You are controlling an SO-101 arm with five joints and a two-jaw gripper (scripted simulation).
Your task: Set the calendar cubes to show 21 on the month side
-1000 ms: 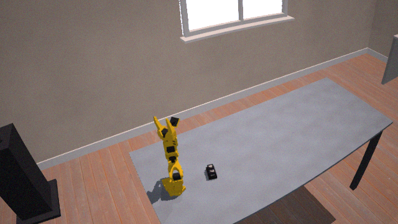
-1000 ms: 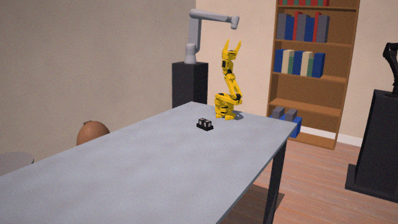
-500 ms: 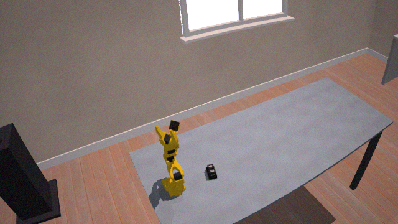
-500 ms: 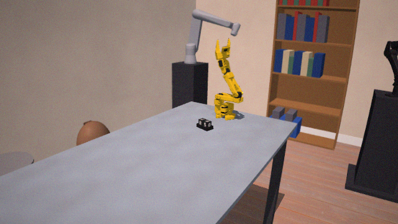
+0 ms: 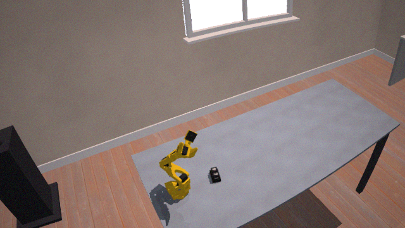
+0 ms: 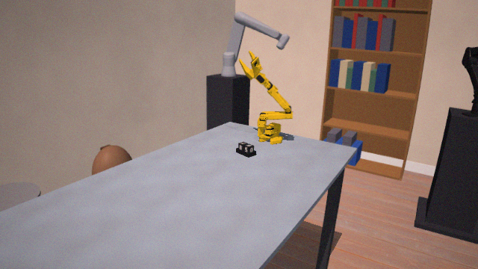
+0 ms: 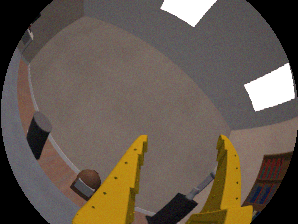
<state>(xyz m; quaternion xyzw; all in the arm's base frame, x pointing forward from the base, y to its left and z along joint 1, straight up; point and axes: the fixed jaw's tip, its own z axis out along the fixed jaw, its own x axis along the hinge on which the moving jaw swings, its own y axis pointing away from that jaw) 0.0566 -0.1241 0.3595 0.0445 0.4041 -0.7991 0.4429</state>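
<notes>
Calendar tray [image 5: 216, 182] [image 6: 243, 153] and blocks, seen from the top, form a small black unit with pale markings, sitting on the grey tabletop [image 5: 269, 142] [image 6: 149, 198] near the yellow arm [image 5: 172, 169] [image 6: 278, 99]. The exterior view shows dark blocks in the tray, white characters on them, seemingly "5" and "0"; the leftmost is too small to read. In the wrist view, the hand [image 6: 246, 57] [image 7: 184, 136] is spread, holding nothing.

From where I sit, the yellow arm [image 5: 173, 154] [image 6: 280, 100] has swung and bent over: in the top view its jaws [image 5: 194, 151] [image 6: 245, 56] are now farther right and lower. In the exterior view I see them farther left, slanting up-left instead of pointing nearly straight up. Its shadow [image 5: 162, 204] reaches differently across the surface [image 5: 269, 149]. Behind, the grey arm's [image 6: 261, 28] forearm slopes down more steeply.
</notes>
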